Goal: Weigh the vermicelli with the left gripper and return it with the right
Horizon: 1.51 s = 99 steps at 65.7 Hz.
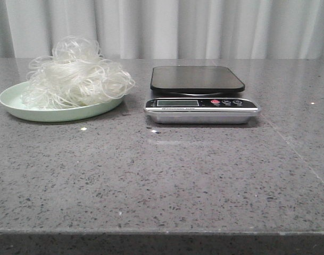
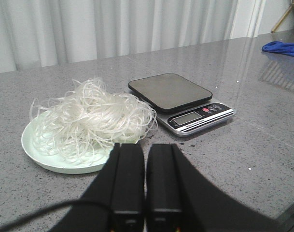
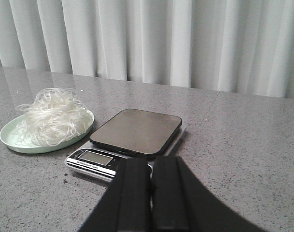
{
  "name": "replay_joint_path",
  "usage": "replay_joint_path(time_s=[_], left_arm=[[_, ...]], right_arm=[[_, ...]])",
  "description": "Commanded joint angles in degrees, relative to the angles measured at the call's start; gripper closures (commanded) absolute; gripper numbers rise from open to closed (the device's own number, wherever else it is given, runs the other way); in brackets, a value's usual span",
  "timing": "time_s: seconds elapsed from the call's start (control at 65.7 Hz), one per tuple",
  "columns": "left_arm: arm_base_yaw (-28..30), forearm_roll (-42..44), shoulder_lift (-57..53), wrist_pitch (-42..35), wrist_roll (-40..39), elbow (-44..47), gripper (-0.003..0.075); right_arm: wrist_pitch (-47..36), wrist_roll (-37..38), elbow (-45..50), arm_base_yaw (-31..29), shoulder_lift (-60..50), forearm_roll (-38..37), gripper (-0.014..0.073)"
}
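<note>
Front low, level; wrists nearer; all share scale (image 1: 201, 94).

I see translucent whitish vermicelli (image 1: 76, 74) on a pale mint-green plate (image 1: 23, 109). The kitchen scale (image 1: 200, 94) has a glossy black platform, a silver body, a grey display and a red button. The table (image 1: 162, 180) is grey stone speckled dark and light. My black fingers (image 2: 129, 179) show in both wrist views; the curtain (image 1: 204, 26) is white, and a blue cloth (image 2: 282, 47) lies far off.

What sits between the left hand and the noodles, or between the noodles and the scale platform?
Nothing visible. The whitish vermicelli tangle on its pale green plate lies beside the bare black scale platform.
</note>
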Motion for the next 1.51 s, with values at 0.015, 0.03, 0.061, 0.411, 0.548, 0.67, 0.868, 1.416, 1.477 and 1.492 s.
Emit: replay_joint_path(time_s=[0.015,0.03,0.061,0.411,0.548,0.67,0.868,1.416,1.477,1.492], left_arm=[[0.27,0.07,0.53,-4.79,0.03,-0.18,0.0594],[0.68,0.07,0.53,-5.09,0.03,0.15,0.0594],[1.87,0.07,0.44,-5.95,0.03,0.75,0.0594],[27.80,0.07,-10.92,-9.11,-0.20,11.66,0.0594],[32.21,0.66,-11.90,-11.26,-0.20,16.55,0.0594],[33.27,1.31,-11.90,-16.60,-0.20,20.29,0.0594],[33.62,2.39,-11.90,-19.50,-0.20,21.43,0.0594],[33.62,2.39,-11.90,-23.44,-0.29,21.43,0.0594],[33.62,2.39,-11.90,-23.44,-0.29,21.43,0.0594],[33.62,2.39,-11.90,-23.44,-0.29,21.43,0.0594]], right_arm=[[-4.23,-0.47,-1.53,-0.29,0.55,-0.53,0.0427],[-4.23,-0.47,-1.53,-0.29,0.55,-0.53,0.0427],[-4.23,-0.47,-1.53,-0.29,0.55,-0.53,0.0427],[-4.23,-0.47,-1.53,-0.29,0.55,-0.53,0.0427],[-4.27,-0.47,-1.53,-0.29,0.60,-0.53,0.0426],[-4.27,-0.47,-1.53,-0.29,0.60,-0.53,0.0426],[-4.27,-0.47,-1.53,-0.29,0.60,-0.53,0.0426],[-4.27,-0.47,-1.53,-0.29,0.60,-0.53,0.0426],[-4.27,-0.47,-1.53,-0.29,0.60,-0.53,0.0426],[-4.27,-0.47,-1.53,-0.29,0.60,-0.53,0.0426]])
